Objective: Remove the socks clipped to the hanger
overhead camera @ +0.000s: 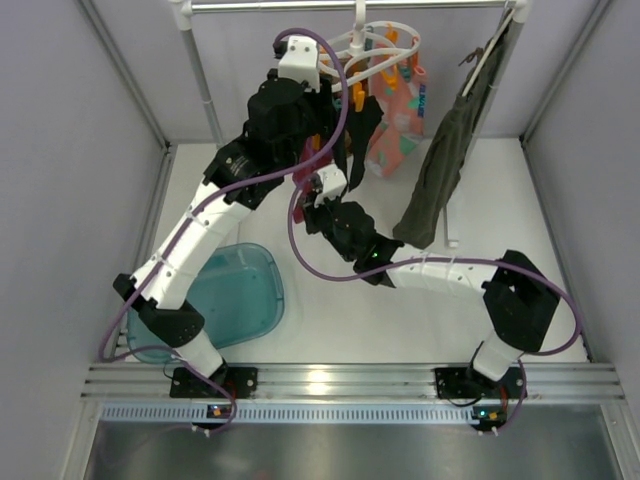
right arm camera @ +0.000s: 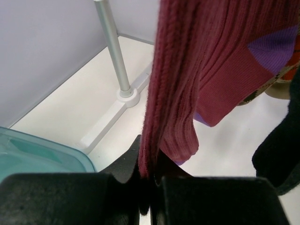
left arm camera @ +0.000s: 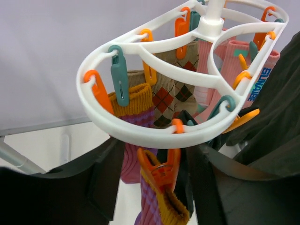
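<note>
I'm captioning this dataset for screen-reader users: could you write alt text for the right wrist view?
The right end effector is shut on the lower part of a hanging maroon sock with a purple heel patch. Behind it, a metal rack post stands on the white table, and the corner of a teal bin shows at lower left.

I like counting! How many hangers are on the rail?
2: the white clip hanger, and right of it the slim hanger holding the olive garment. None seems hidden.
</note>
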### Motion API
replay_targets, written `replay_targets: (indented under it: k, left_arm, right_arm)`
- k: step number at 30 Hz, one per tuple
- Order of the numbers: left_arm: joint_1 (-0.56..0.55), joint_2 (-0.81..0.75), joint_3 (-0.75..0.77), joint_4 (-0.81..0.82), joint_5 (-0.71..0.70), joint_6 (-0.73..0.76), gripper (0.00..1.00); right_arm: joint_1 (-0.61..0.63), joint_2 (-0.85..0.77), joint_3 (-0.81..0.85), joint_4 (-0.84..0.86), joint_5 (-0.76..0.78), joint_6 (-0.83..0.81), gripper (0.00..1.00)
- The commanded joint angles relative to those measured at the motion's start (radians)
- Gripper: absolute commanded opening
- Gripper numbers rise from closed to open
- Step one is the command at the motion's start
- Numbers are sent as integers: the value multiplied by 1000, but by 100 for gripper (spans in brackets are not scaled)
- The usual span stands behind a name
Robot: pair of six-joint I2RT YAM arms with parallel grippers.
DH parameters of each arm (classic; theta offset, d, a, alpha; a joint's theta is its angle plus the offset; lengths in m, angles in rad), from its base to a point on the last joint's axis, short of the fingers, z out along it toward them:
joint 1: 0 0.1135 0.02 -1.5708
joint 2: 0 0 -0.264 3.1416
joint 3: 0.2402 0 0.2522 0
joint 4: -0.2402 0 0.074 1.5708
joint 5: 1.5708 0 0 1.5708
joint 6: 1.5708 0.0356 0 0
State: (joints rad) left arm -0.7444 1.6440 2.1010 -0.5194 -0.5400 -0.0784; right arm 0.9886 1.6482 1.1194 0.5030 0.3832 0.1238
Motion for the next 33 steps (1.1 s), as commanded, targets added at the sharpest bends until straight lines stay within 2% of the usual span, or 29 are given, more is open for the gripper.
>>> replay_targets:
  k: [1, 2, 3, 7, 9, 11, 14, 18, 20, 22, 23, 25, 26, 27, 30, 33]
  left_arm:
    - [-4, 42, 60, 74, 3, 38, 56]
    - [-4, 46, 68, 75, 2, 40, 52]
    - [-4, 53, 82, 75, 3, 39, 42]
    - [-3, 62, 82, 73, -9, 35, 28]
    - [-3, 62, 82, 75, -18, 29, 13]
    - [-4, 57, 82, 75, -20, 22, 8]
    - [-4, 45, 80, 73, -29, 11, 0]
    - [-4, 27, 76, 71, -12, -7, 0]
    - [-4, 1, 33, 71, 5, -26, 35]
    - [-4, -53, -8, 70, 6, -44, 54]
    - [-4, -74, -28, 71, 3, -61, 73]
    - [-4, -157, -114, 70, -9, -78, 86]
    - [-4, -188, -148, 71, -15, -92, 96]
    - [-4, -217, -201, 68, -27, -98, 99]
    - [-4, -352, -307, 67, -102, -121, 99]
    - [-4, -519, -502, 61, -234, -155, 99]
  right_arm:
    - [30, -45, -7, 54, -27, -3, 0]
    - [30, -44, -7, 54, -27, -6, 0]
    - [31, -44, -10, 54, -24, -9, 0]
    - [33, -67, -33, 65, -24, -9, 0]
    - [36, -91, -58, 72, -32, -10, 0]
    - [38, -111, -81, 78, -61, -19, 0]
    - [44, -171, -156, 89, -211, -52, 0]
    - [50, -255, -265, 91, -306, -64, 0]
    - [50, -280, -282, 95, -378, -64, 0]
    - [51, -301, -257, 43, -464, -58, 0]
    - [51, -304, -216, 11, -546, -55, 0]
    - [56, -298, -176, -46, -616, -46, 0]
    - [59, -291, -141, -55, -682, -32, 0]
    - [64, -271, -123, -60, -710, -23, 0]
    - [80, -204, -38, -107, -796, -3, 0]
    - [113, -102, 72, -182, -854, 0, 0]
